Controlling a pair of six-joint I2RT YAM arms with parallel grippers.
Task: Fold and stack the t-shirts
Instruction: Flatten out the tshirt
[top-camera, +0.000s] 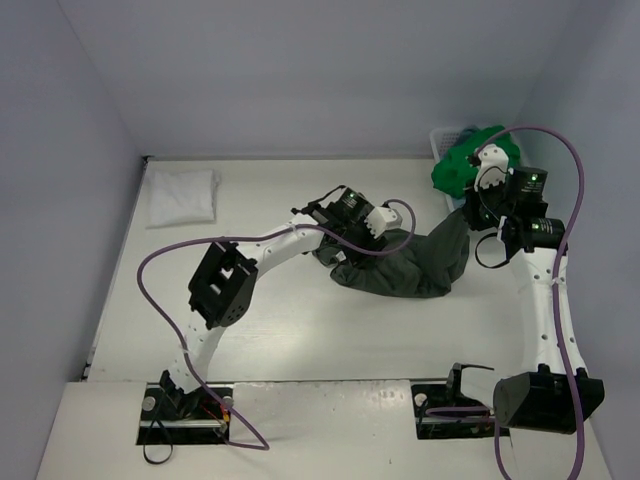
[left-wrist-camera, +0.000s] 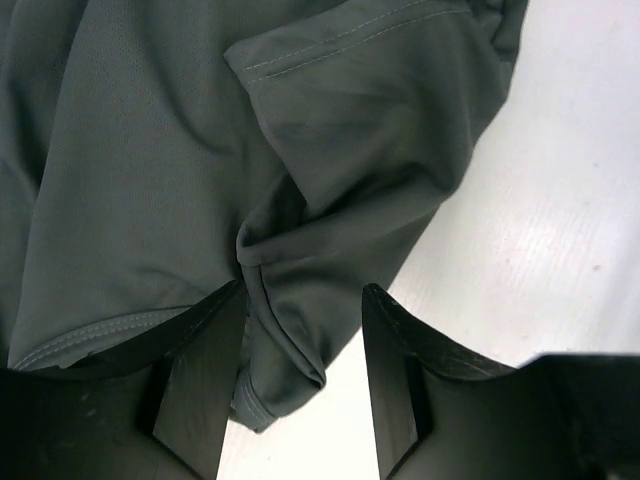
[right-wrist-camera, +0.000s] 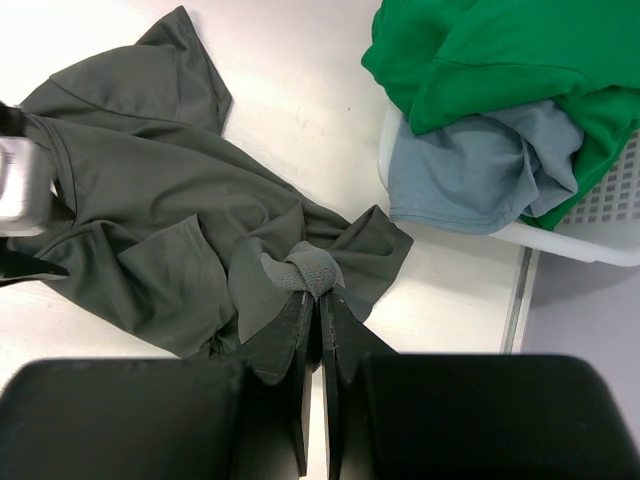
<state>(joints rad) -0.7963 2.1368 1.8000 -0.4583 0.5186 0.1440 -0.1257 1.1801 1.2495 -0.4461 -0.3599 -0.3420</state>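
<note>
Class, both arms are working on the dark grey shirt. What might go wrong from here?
The right fingers pinch only a small bunch of the grey shirt; it may slip out when pulled. The left fingers straddle a doubled fold, so closing may catch several layers.

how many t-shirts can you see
4: a white one folded at the table's far left, a dark olive-grey one crumpled mid-table, a green one and a light blue one in the basket. More may hide beneath.

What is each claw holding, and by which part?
The right claw pinches the dark grey shirt by a bunched ribbed edge. The left claw stands open astride a fold, gripping nothing.
</note>
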